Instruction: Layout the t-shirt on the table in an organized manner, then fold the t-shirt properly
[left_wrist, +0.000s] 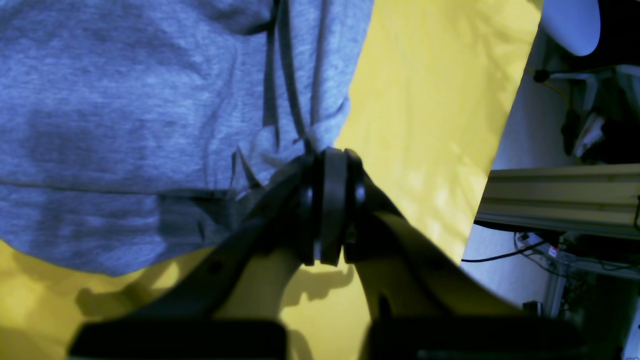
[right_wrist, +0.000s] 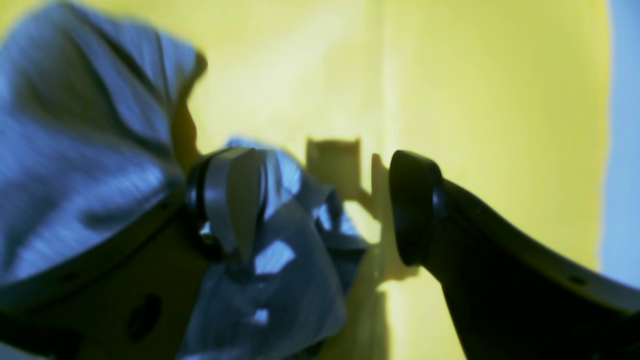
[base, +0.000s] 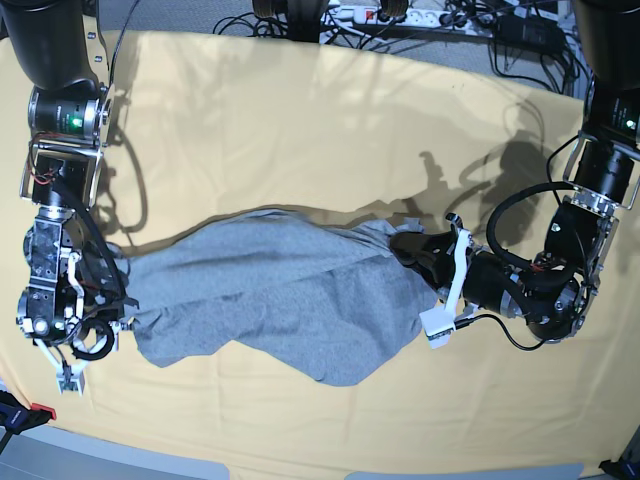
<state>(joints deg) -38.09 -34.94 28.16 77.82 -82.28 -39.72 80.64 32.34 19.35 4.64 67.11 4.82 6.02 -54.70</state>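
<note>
The heather-grey t-shirt (base: 280, 295) lies bunched and stretched sideways across the middle of the yellow-draped table (base: 300, 120), plain side up. My left gripper (left_wrist: 327, 157) is shut on a gathered corner of the t-shirt (left_wrist: 125, 110); in the base view this gripper (base: 402, 242) is at the shirt's right end. My right gripper (right_wrist: 325, 205) stands open well above the table (right_wrist: 500, 100), and a fold of the t-shirt (right_wrist: 280, 260) drapes against one of its fingers (right_wrist: 232, 195). In the base view the right gripper (base: 100, 330) is at the shirt's left end.
Cables and a power strip (base: 400, 15) run along the table's far edge. An aluminium frame beam (left_wrist: 560, 195) and floor clutter sit beyond the table edge in the left wrist view. A small red and black object (base: 35, 412) lies at the near left corner.
</note>
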